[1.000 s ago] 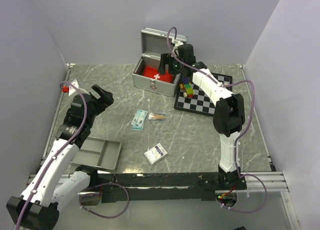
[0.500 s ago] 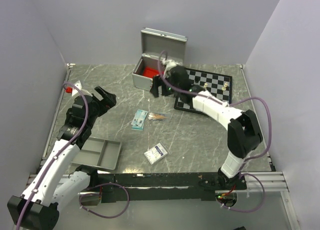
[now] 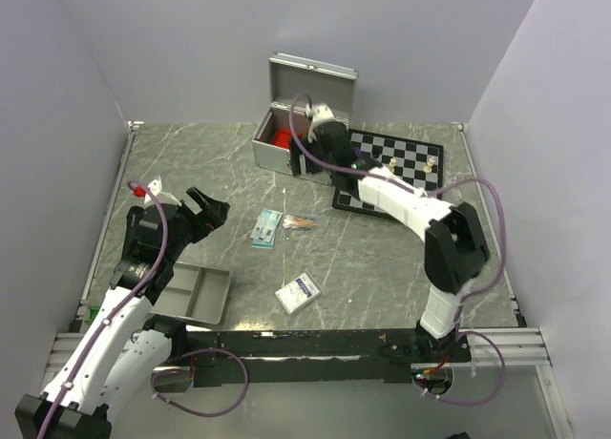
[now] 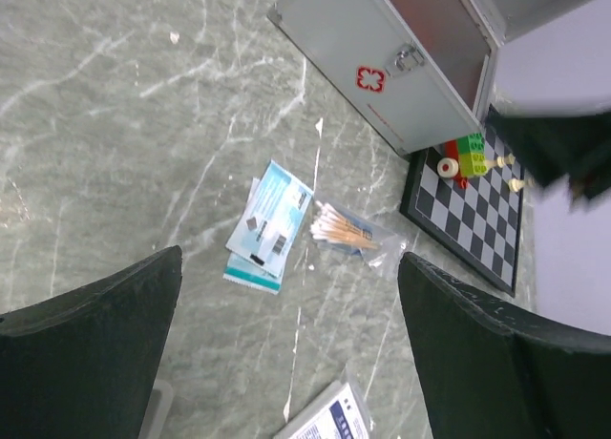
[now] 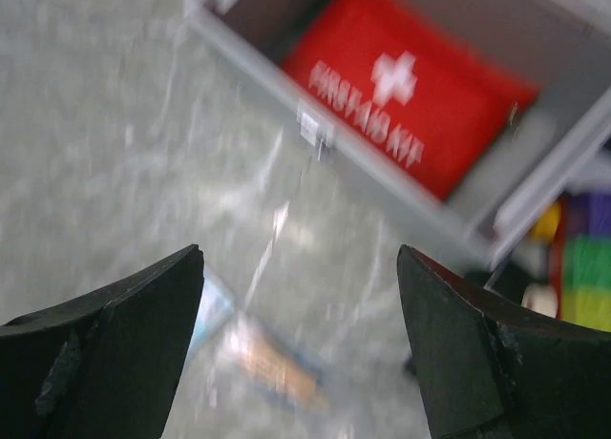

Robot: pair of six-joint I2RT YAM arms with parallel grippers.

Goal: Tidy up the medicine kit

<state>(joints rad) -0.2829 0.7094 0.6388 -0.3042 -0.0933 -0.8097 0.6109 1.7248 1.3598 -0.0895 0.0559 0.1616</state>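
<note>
The medicine kit is a silver case at the back of the table with its lid up and a red first-aid pouch lying inside. In the left wrist view the medicine kit's front wall shows a latch and a red cross sticker. My right gripper hovers open over the kit's front wall, nothing between its fingers. Blue-white packets, a bag of cotton swabs and a white-blue packet lie loose mid-table. My left gripper hangs open and empty, left of them.
A grey divided tray sits at the near left beside my left arm. A chessboard with small pieces lies right of the kit, with coloured blocks at its corner. Grey walls close in the table on three sides.
My right arm has moved slightly toward the front of the open kit, staying open. My left gripper has shifted slightly nearer and to the right.
</note>
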